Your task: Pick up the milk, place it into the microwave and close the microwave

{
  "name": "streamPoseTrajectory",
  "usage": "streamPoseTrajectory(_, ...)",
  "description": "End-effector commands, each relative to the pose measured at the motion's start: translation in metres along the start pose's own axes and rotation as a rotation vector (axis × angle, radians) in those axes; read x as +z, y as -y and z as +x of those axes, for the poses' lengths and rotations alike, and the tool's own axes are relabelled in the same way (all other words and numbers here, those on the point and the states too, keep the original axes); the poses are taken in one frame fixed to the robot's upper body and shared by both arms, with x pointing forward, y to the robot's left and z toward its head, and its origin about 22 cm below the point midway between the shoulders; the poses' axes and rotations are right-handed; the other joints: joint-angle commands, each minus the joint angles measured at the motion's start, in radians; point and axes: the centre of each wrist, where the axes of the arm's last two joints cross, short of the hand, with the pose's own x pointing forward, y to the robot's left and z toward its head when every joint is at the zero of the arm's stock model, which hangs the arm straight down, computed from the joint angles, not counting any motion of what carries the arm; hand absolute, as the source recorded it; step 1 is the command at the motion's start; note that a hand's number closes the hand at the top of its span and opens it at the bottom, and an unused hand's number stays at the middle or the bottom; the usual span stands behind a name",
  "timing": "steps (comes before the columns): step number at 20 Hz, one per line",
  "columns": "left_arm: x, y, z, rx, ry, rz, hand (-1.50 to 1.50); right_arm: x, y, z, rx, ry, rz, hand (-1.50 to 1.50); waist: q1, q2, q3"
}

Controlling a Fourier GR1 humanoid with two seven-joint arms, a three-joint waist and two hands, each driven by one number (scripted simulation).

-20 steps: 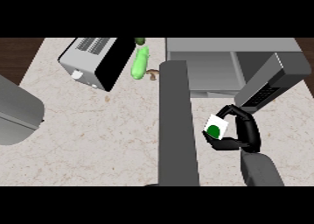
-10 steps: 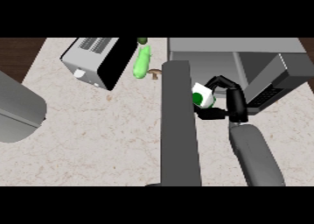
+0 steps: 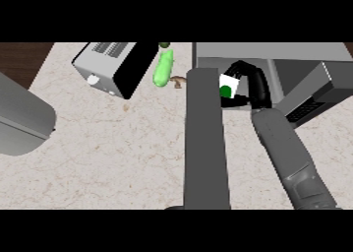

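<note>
**Milk carton being held at the mouth of the open microwave**

The milk (image 3: 228, 87), a small white carton with a green mark on its face, is being held off the counter (image 3: 121, 147) by the right hand (image 3: 259, 91). The black fingers are being curled over the carton's top and far side, and the thumb is being pressed in from below, so the carton is being pinched between them. It is being held at the front left of the microwave (image 3: 280, 51), just beside the open grey door that crosses the middle of the view. The door (image 3: 320, 93) is standing swung out at the left. Whether the carton is already inside the cavity cannot be told from this steep angle. The left hand is not being shown.

The carton is being judged light to moderate in weight, with contents that would slosh if it were tilted. Its walls are being taken as thin and somewhat yielding, so they would dent under squeezing, and its smooth faces could slip. A hold across two opposite flat sides, around the middle of the body, is being judged safest, with the carton being kept upright. The present grasp appears to suit that.

The step in hand is being read as the placing; the setting down and the closing of the door are not yet done. A toaster (image 3: 113, 69) and a green vegetable (image 3: 163, 69) are lying close together on the left.
</note>
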Motion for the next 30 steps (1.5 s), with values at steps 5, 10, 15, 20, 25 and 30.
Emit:
streamPoseTrajectory(5,-0.02,0.001,-0.017,0.04,0.007,-0.027,-1.5,-0.023,0.004,0.0,0.114,-0.033,-0.083,1.5,0.034,0.02,0.001)
streamPoseTrajectory(10,-0.021,0.004,-0.011,0.006,0.001,-0.054,-1.5,-0.035,0.007,0.007,0.231,-0.022,-0.172,1.5,0.049,0.025,0.001)
streamPoseTrajectory(15,-0.023,0.004,-0.011,0.019,0.028,-0.06,-1.5,-0.031,0.041,-0.011,0.385,0.027,-0.223,1.5,0.077,0.038,0.003)
streamPoseTrajectory(20,-0.024,0.003,-0.019,0.027,0.005,-0.082,-1.5,-0.035,0.053,-0.012,0.468,0.032,-0.24,1.5,0.083,0.039,0.002)
streamPoseTrajectory(25,-0.033,0.004,-0.019,0.015,0.006,-0.08,-1.5,-0.024,0.066,-0.028,0.595,-0.097,-0.332,-1.5,0.105,0.058,0.002)
streamPoseTrajectory(30,-0.042,-0.001,-0.016,-0.023,0.005,-0.092,-1.5,-0.018,0.08,-0.036,0.695,-0.165,-0.364,-1.5,0.106,0.058,0.003)
